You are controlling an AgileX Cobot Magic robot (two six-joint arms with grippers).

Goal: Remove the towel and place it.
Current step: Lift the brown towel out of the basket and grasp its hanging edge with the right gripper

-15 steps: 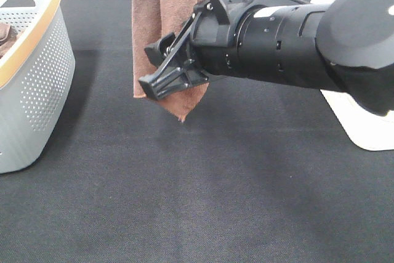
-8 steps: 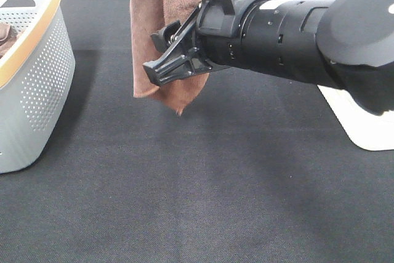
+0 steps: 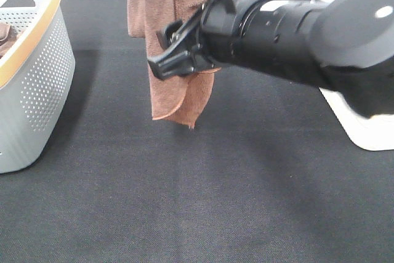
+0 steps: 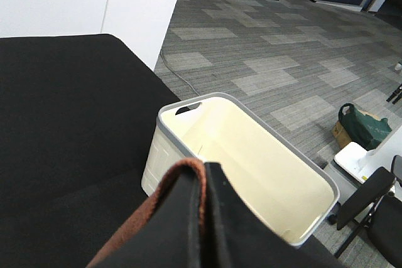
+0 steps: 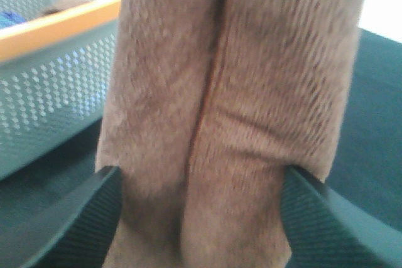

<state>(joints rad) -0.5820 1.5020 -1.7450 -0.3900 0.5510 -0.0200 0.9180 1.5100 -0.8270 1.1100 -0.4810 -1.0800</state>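
Black woven fabric covers the desk (image 3: pixel 184 207), bare across the near stretch. Just past it dangles the thin reddish-brown microfibre towel (image 3: pixel 175 100), clear of the surface. Its long axis runs straight up and down, it's folded lengthways, and the lowest corner points at 6 o'clock.

Right gripper (image 3: pixel 157 50) reaches in from 3 o'clock, and look at those fingers (image 5: pixel 69 218): spread wide, one on each flank of the cloth. The pile isn't squeezed, so I read them as released.

Up at 12 o'clock, where the cloth runs out of the high view, the left gripper (image 4: pixel 204 166) is clenched on the towel's top edge, carrying all of it. Off at 9 o'clock sits the grey perforated plastic basket with the orange rim (image 3: pixel 37 84).

My call: the right arm is nearer, and the cloth lies dead between its fingers. A straight close would take it mid-length.
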